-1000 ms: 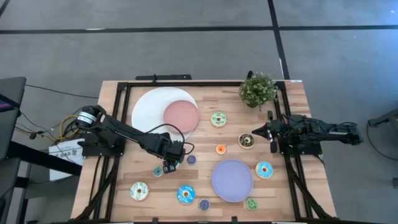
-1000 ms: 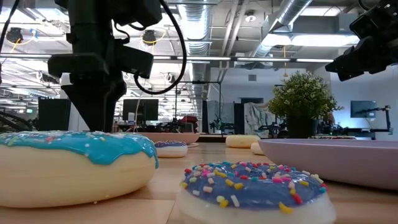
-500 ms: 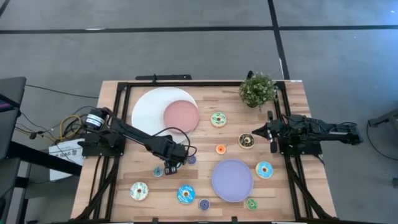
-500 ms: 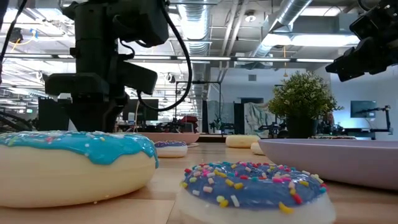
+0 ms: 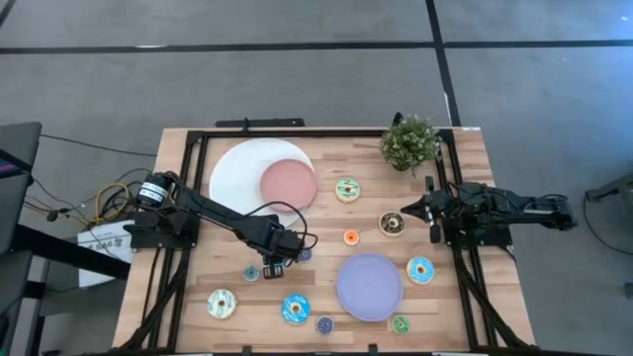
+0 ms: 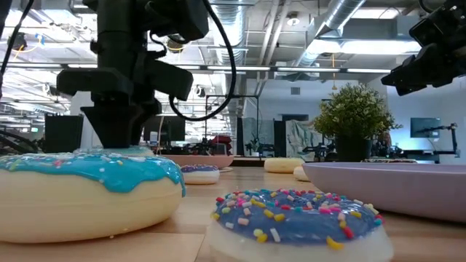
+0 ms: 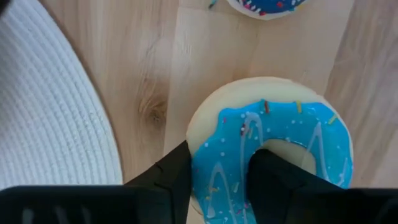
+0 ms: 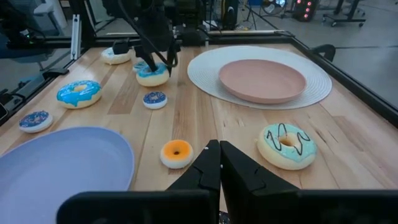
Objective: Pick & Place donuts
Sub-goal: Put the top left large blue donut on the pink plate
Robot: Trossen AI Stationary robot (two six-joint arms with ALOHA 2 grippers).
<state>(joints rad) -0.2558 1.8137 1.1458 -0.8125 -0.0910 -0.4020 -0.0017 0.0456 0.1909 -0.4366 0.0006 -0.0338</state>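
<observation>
My left gripper (image 5: 270,267) is down on a big blue-iced donut (image 7: 273,143) near the table's middle left, also seen as the blue donut (image 8: 152,74) in the right wrist view. Its fingers straddle one side of the ring. The donut lies flat on the wood. My right gripper (image 8: 219,155) waits shut above the table's right edge (image 5: 432,220). Other donuts lie about: a big blue donut (image 5: 296,309), a cream-green donut (image 5: 221,303), an orange donut (image 5: 351,237), a brown donut (image 5: 393,224) and small purple donuts (image 5: 305,253). My left gripper holds the blue donut by the near side of its ring (image 7: 217,168). One finger (image 7: 270,183) stands in the hole and the other finger (image 7: 168,183) outside the rim. The fingers come from above, pointing down. The donut rests flat on the table.
A white mat (image 5: 237,168) carries a pink plate (image 5: 288,183) at the far left. A lavender plate (image 5: 369,287) sits near the right. A potted plant (image 5: 408,143) stands at the far right corner. Black frame rails edge the table.
My left arm has reached a little farther toward the table's right, and its gripper has turned about over the blue donut. The donut has stayed where it was.
</observation>
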